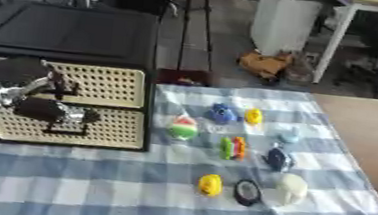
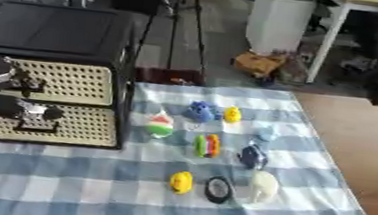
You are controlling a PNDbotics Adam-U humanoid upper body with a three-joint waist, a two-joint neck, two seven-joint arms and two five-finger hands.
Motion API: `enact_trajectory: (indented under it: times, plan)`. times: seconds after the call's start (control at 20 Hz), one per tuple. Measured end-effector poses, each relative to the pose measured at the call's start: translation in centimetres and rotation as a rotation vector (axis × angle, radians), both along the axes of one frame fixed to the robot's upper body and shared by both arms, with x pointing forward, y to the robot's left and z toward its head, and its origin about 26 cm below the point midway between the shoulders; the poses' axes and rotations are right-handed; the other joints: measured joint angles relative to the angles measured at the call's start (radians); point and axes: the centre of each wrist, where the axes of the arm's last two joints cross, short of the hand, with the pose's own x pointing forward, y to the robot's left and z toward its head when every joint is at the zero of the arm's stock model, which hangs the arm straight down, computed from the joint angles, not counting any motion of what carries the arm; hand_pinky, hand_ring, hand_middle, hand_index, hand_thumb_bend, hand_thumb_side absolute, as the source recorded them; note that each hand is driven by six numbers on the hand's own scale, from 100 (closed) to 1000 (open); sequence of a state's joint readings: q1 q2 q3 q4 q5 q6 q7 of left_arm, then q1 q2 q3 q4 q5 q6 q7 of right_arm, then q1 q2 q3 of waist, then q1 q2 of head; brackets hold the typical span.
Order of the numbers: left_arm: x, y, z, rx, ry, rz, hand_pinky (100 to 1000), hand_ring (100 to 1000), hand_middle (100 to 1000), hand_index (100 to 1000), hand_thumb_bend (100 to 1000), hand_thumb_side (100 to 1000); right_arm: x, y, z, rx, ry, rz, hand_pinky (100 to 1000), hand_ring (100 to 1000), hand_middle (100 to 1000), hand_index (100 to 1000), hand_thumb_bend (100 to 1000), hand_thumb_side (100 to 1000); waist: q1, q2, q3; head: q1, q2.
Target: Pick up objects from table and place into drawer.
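Worktop (image 1: pixel 87 194) under a blue-checked cloth, with small toys laid out to the right of the drawer unit (image 1: pixel 70 102) — the landmark for all positions here. Nearest row, well right of the unit: a yellow duck (image 1: pixel 210 184), a black ring (image 1: pixel 247 191) touching or just beside it, and a white figure (image 1: pixel 291 188). Next row back: a striped toy (image 1: pixel 233 148) and a dark blue toy (image 1: pixel 278 159). Closer to the unit, a red-white-green toy (image 1: pixel 183 127). Farthest row: a blue toy (image 1: pixel 222 113), a small yellow piece (image 1: pixel 253 116) and a pale blue piece (image 1: pixel 290 136). No toy is yet in a drawer.

The left hand (image 1: pixel 47 109) is at the unit's front, fingers at the upper drawer's handle (image 1: pixel 67 128); whether they truly grip it cannot be told. Both cane-fronted drawers appear closed. The right hand is at the right edge of view.

Step in hand, as judged: opening the upper drawer. Pull straight out along the drawer's line — a skewed pull may jam it or drag the unit across the cloth. Open fully before reaching for the nearest toy.
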State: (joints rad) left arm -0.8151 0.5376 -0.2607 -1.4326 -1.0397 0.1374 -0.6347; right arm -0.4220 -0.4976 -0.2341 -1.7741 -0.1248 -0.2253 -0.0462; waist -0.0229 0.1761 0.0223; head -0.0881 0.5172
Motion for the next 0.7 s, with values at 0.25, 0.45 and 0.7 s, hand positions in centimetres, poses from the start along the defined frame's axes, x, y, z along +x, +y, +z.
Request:
enact_trajectory:
  times: [0.25,0.45,0.7]
  plan:
    - [-0.4,0.1,-0.3,-0.008,-0.002,0.002,100,100,100,534,814,1000,0.0,0.0,0.0,0.000,0.000,0.000,104,317,348,715,268,819,0.002,0.000,0.003,-0.003,0.000]
    - [-0.8,0.1,-0.3,-0.011,-0.002,-0.002,100,100,100,523,810,1000,0.0,0.0,0.0,0.000,0.000,0.000,104,317,348,715,266,818,0.001,0.000,0.004,-0.005,0.000]
    - [-1.7,0.2,-0.2,-0.011,-0.006,-0.013,100,100,100,521,799,1000,0.0,0.0,0.0,0.000,0.001,0.000,104,317,348,715,265,818,0.001,0.000,0.005,-0.007,0.000]
